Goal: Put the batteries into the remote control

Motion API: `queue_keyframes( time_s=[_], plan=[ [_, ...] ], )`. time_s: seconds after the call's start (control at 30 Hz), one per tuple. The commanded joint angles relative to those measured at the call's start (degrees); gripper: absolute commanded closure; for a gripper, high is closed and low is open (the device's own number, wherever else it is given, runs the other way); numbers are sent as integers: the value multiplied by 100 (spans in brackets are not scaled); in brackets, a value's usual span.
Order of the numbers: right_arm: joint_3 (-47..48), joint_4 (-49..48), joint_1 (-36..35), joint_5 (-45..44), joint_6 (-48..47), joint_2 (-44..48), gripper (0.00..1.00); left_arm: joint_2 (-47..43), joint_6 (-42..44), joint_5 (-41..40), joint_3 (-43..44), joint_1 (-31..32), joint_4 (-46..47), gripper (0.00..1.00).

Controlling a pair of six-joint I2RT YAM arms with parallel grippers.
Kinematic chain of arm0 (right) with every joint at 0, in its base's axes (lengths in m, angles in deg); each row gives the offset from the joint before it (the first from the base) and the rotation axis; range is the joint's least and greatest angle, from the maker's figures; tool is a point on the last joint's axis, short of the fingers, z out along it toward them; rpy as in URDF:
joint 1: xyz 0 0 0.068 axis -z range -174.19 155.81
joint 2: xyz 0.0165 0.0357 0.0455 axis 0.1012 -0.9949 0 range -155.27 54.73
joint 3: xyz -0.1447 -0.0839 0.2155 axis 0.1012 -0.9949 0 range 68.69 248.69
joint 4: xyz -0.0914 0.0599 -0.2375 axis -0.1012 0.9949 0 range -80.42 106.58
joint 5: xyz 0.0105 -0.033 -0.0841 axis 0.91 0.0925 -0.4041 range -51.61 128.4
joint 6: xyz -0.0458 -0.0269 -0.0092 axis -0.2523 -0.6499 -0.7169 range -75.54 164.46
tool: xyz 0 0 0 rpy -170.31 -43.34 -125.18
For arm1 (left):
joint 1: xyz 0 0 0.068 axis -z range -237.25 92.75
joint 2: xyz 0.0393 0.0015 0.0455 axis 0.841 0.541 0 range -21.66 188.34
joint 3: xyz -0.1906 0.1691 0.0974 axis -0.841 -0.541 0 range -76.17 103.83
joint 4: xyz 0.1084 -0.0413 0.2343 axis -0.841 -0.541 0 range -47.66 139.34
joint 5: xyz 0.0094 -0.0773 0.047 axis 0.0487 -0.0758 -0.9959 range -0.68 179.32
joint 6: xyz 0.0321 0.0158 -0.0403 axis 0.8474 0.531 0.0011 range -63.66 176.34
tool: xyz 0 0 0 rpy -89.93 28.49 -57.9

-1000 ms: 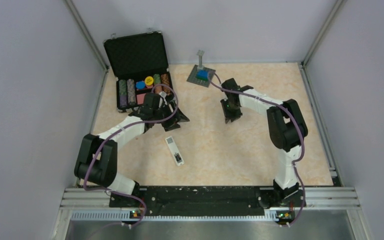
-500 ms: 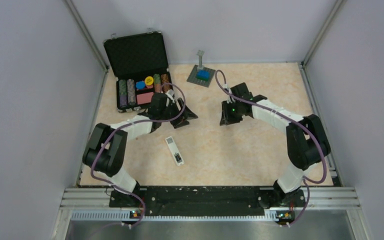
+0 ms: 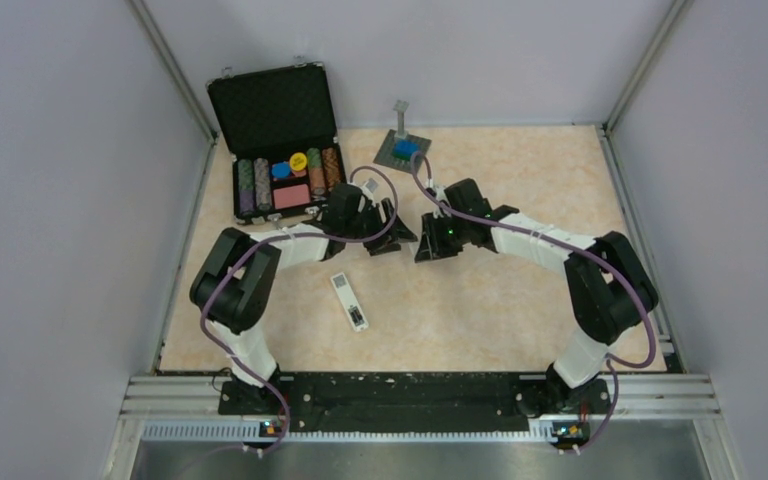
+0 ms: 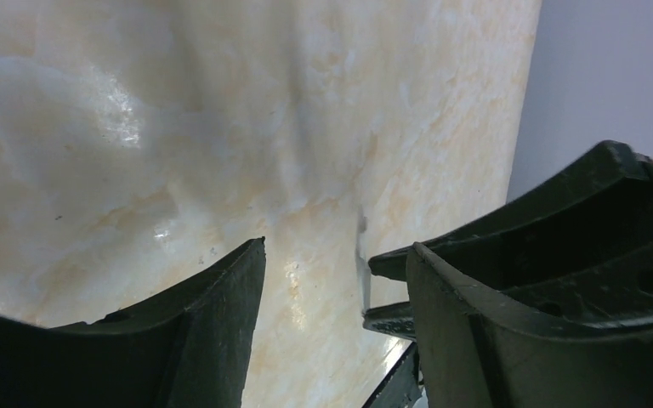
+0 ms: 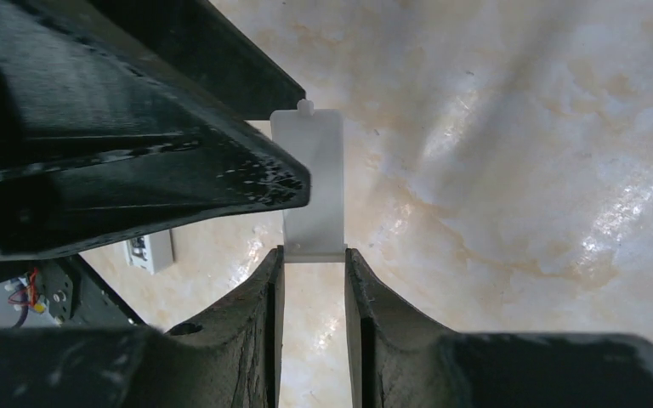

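Observation:
The white remote control lies flat on the table, nearer the arms than both grippers; one end of the remote shows in the right wrist view. My right gripper is shut on the near end of a small white cover plate, holding it out ahead of the fingertips. My left gripper is open and faces it tip to tip. The plate's thin edge stands between the left jaws, close to the right-hand finger. From above, the left gripper and right gripper nearly touch. Dark batteries can be made out in the remote.
An open black case with coloured chips stands at the back left. A grey baseplate with a blue brick sits at the back centre. Walls close the table in on three sides.
Both arms have swung toward each other. The left gripper moved right, the right gripper moved left with the plate, and their tips now meet. The remote has not moved.

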Motion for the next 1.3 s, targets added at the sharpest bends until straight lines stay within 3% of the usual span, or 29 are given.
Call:
queue_keyframes(
  time_s=[0.0,0.13,0.27,0.43,0.6,0.73,0.97,1.27],
  plan=[
    [94,-439,-81,250,176,74,80,214,55,147,187,-4,196,35],
    [76,-495,-78,293,227,38,80,329,-40,214,265,-1,209,47],
    [83,-528,-86,330,250,-22,80,462,-214,366,271,6,349,64],
    [143,-542,-91,314,309,-181,81,584,-429,462,286,20,467,76],
    [224,-524,-90,238,395,-363,81,695,-579,462,303,24,441,100],
    [231,-461,-89,126,502,-332,78,696,-678,420,387,23,170,100],
    [-159,-792,-170,-120,137,391,50,446,-764,-93,987,24,-1849,100],
    [-1237,-2210,-871,-829,-1312,2122,46,289,-1155,206,1522,8,-3428,100]
  ],
)
